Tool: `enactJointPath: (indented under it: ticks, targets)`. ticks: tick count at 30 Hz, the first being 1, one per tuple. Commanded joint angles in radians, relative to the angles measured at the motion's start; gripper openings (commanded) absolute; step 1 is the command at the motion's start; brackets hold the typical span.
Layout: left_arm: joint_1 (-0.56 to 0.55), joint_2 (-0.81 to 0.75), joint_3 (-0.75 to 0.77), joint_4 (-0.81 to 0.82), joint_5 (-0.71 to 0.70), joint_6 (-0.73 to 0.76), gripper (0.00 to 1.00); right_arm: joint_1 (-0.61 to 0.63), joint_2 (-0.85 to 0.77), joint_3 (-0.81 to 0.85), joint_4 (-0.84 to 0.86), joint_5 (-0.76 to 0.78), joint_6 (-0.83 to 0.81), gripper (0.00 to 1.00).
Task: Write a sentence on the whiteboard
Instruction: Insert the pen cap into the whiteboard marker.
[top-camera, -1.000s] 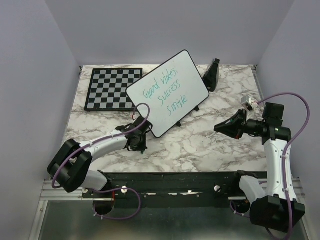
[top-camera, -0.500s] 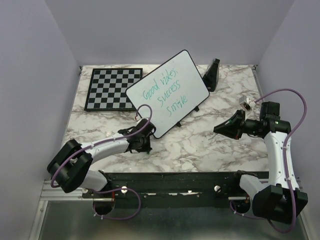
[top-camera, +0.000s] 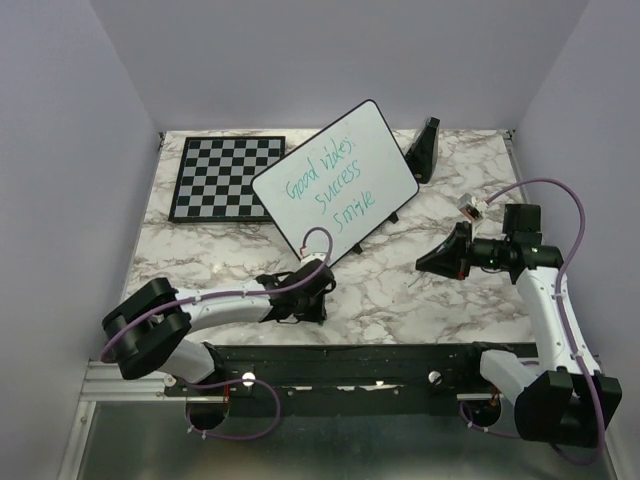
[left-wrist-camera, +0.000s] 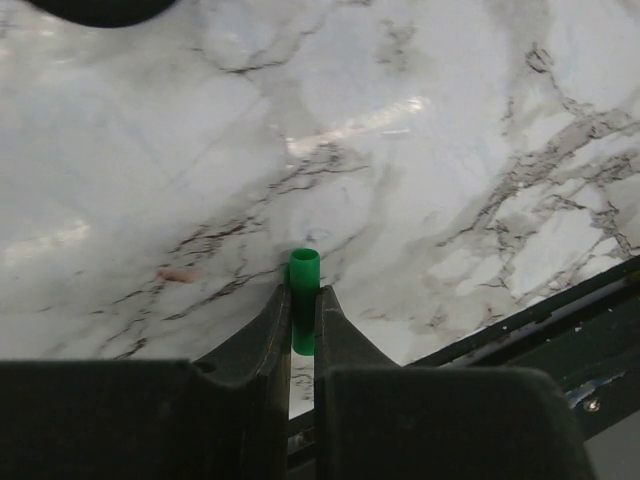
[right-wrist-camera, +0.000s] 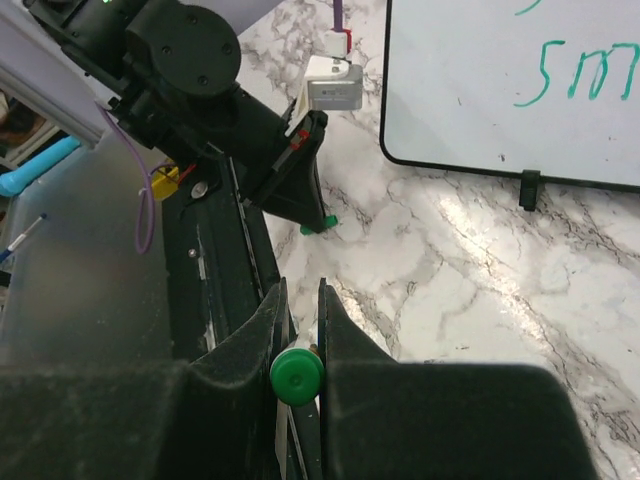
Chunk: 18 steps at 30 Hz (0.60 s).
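Note:
The whiteboard leans on its small black stand at the back middle of the marble table. It bears the sentence in green-teal, three lines reading about "Good vibes Success Smile". My left gripper is low over the table in front of the board's near corner. In the left wrist view it is shut on a small green marker cap. My right gripper hovers right of the board. In the right wrist view it is shut on a green marker, seen end-on. The board's lower edge also shows there.
A black-and-white chessboard lies at the back left. A black wedge-shaped object stands behind the board's right corner. A black rail runs along the table's near edge. The board's stand foot rests on the marble.
My left gripper has moved right and nearer along the table, away from the board's near corner. My right gripper has shifted left, toward the table's middle.

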Motion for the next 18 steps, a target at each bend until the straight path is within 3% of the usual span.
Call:
enactJointPath:
  ticks: [1,10,12,18]
  targets:
    - [-0.085,0.179,-0.008,-0.163,-0.034,0.038,0.13,0.021,0.014,-0.026,0.132,0.06,0.132,0.0]
    - [-0.186,0.468,0.265,-0.318,-0.182,0.119,0.13,0.031,0.037,-0.06,0.256,0.158,0.3,0.01]
    - [-0.192,0.489,0.285,-0.281,-0.193,0.142,0.13,0.031,0.038,-0.085,0.332,0.236,0.413,0.01]
    - [-0.211,0.485,0.241,-0.116,-0.248,0.188,0.13,0.031,0.09,-0.111,0.422,0.406,0.544,0.01]
